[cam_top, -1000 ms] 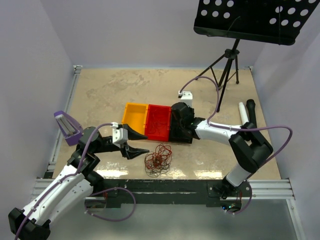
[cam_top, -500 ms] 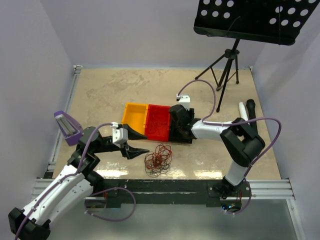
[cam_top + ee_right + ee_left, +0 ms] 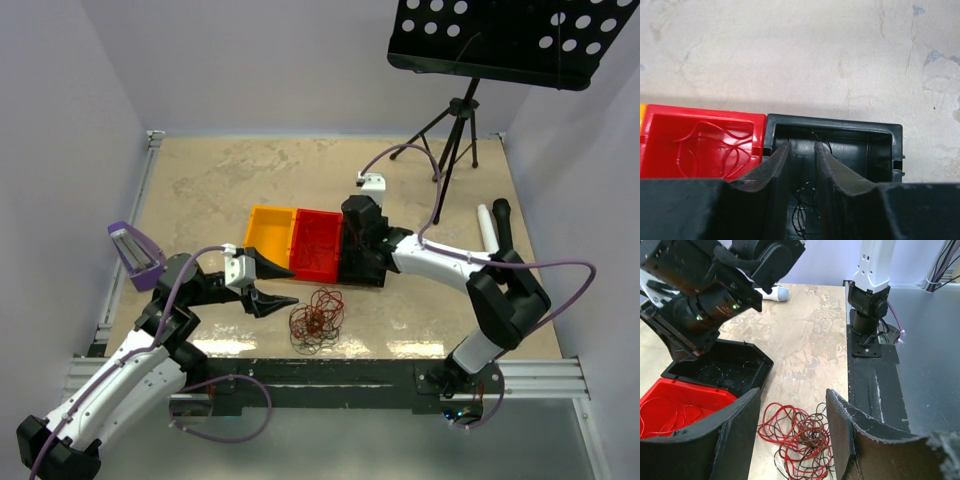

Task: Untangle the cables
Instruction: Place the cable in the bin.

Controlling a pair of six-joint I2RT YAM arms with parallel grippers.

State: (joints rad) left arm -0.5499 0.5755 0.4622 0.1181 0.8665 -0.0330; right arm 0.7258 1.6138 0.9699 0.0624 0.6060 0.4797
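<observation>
Near side of the red bin: one snarl of cables, red and dark.
Bins: three in a row, orange bin left of the red, black bin right of it.
Left gripper: jaws wide, released, just left of the snarl.
Right gripper: jaws slightly parted, over the black bin.
Loose red strands in the red bin; wrist views alone: dark strands in the black.

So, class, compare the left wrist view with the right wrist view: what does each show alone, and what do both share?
Only the left wrist view: the tangled red and dark cables on the table, framed by the open left gripper, and the right arm's base. Only the right wrist view: the gap between the right gripper's parted fingers, with dark strands below. Both: the red bin holding red strands, beside the black bin.
</observation>
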